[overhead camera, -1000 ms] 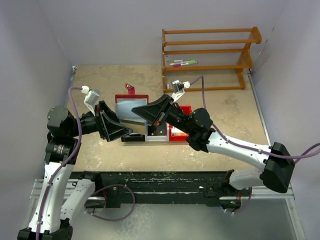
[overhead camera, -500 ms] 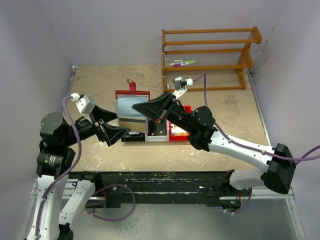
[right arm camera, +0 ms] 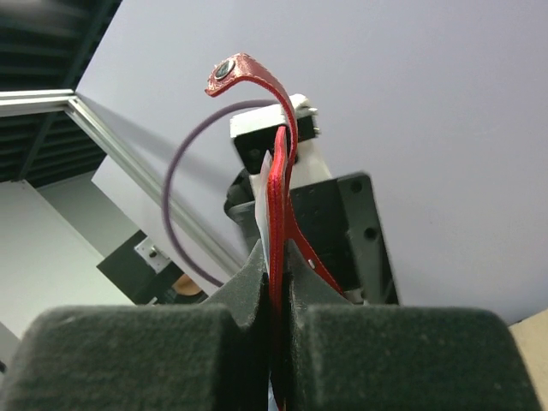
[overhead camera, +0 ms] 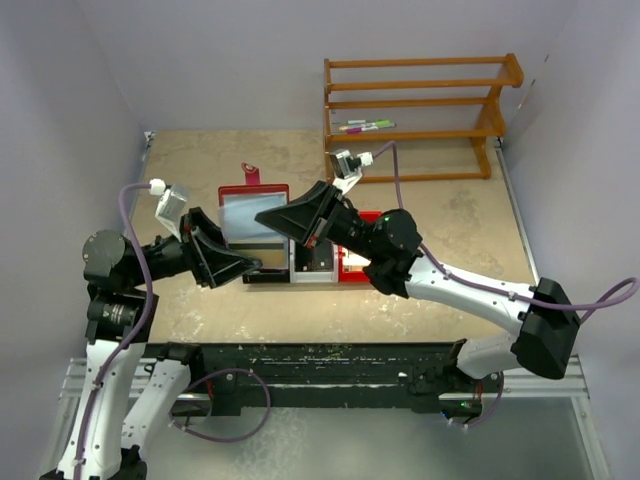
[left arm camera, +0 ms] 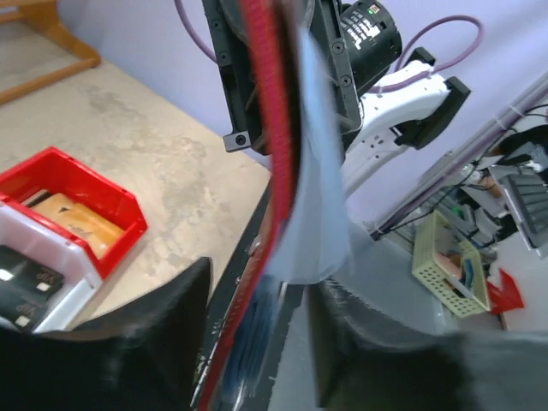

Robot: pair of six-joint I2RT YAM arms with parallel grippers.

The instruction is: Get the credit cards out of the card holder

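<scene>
Red card holder point(right arm camera: 281, 171), face visible from above in right hand point(right arm camera: 276, 267), shows a tan card.

- Pale lavender walls point(overhead camera: 230, 60) close in the table on the left, back and right; the light is soft and even.
- table point(overhead camera: 200, 160): tan mottled top with darker worn patches.
- Orange-brown wooden rack point(overhead camera: 415, 100) with several rail tiers stands at the far right, against the back wall; a few markers point(overhead camera: 366, 126) lie on one of its shelves.
- Near edge: black rail point(overhead camera: 320, 365) on an aluminium frame point(overhead camera: 590, 420).
- Left wrist view: beyond the table edge, a pale green basket point(left arm camera: 449, 265) and a blurred keyboard point(left arm camera: 533, 193).
</scene>
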